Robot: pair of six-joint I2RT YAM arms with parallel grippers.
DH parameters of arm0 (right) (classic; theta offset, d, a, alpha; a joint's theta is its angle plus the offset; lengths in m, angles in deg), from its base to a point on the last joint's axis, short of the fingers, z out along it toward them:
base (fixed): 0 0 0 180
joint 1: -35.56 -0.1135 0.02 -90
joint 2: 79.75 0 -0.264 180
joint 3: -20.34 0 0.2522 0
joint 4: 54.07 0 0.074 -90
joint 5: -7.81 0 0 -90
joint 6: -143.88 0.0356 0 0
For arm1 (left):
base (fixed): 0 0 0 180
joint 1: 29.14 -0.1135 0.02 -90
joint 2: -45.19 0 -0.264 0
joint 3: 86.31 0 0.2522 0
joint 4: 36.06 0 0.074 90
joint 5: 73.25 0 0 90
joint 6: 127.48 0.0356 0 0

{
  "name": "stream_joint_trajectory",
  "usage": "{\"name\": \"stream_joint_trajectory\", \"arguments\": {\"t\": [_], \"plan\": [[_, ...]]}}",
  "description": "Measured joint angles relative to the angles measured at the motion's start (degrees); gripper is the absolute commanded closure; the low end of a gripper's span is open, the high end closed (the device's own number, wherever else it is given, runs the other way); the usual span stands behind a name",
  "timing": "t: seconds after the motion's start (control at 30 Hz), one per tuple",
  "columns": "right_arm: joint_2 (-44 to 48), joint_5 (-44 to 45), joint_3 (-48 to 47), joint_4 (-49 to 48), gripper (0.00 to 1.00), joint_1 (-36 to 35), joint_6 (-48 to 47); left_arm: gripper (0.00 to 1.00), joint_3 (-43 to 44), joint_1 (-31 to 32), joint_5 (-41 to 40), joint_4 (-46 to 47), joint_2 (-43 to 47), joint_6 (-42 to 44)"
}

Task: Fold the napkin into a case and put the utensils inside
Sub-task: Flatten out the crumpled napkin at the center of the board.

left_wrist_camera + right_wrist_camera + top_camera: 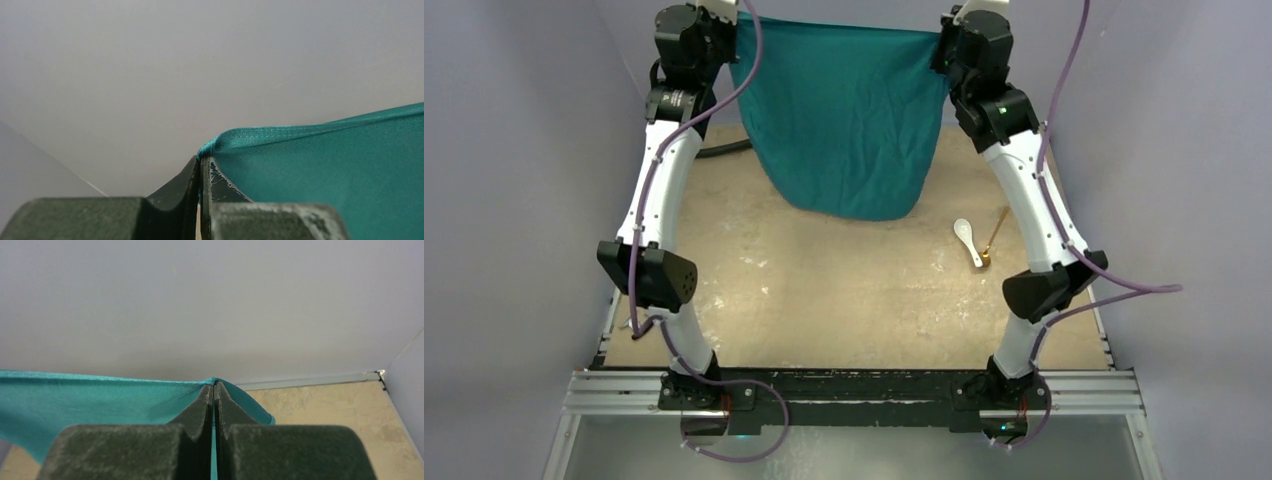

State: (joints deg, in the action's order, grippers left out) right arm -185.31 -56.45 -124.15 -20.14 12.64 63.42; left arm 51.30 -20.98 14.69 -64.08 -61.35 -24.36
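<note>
Overhead, I see napkin (844, 120) hung taut, left fingers (180, 192) and right fingers (200, 410) clenched on top corners; spoon (969, 242), gold-coloured utensil (997, 235) on counter (824, 290).

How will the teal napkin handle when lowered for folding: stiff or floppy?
Probably floppy: the napkin hangs in a rounded drape from the left gripper and right gripper at its top corners. Wrinkles suggest thin, light cloth that may bunch when laid down.

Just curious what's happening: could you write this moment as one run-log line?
napkin: held up, hanging spread | left fingers: shut on corner | right fingers: shut on corner | utensils: on table, untouched
</note>
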Motion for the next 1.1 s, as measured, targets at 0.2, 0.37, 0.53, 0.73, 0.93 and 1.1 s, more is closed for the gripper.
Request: {"name": "stream_joint_trajectory", "arguments": {"t": [0.2, 0.37, 0.53, 0.73, 0.93, 1.1], "plan": [[12.9, -1.7, 12.5, -4.9, 1.0, -2.0, -2.1, 1.0, -2.1, 0.0, 3.9, 0.5, 5.7, 1.1], [25.0, -1.9, 26.2, -6.8, 1.0, -7.0, -3.9, 1.0, -16.2, -0.3, 7.4, 0.0, 19.8, 4.0], [33.6, -3.0, 45.0, -6.5, 1.0, -11.9, -2.6, 1.0, -37.9, -0.7, 12.1, -4.9, 35.4, 9.7], [35.1, -6.3, 68.2, -1.2, 1.0, -19.0, 3.2, 1.0, -58.6, -0.7, 15.7, -16.5, 40.1, 18.3], [30.3, -13.5, 74.1, 3.9, 1.0, -32.3, 10.1, 1.0, -69.7, -0.7, 16.9, -25.5, 40.5, 24.8], [29.1, -18.2, 76.8, 5.7, 1.0, -39.8, 14.9, 1.0, -71.8, -0.7, 16.8, -30.0, 44.8, 29.3]]}}
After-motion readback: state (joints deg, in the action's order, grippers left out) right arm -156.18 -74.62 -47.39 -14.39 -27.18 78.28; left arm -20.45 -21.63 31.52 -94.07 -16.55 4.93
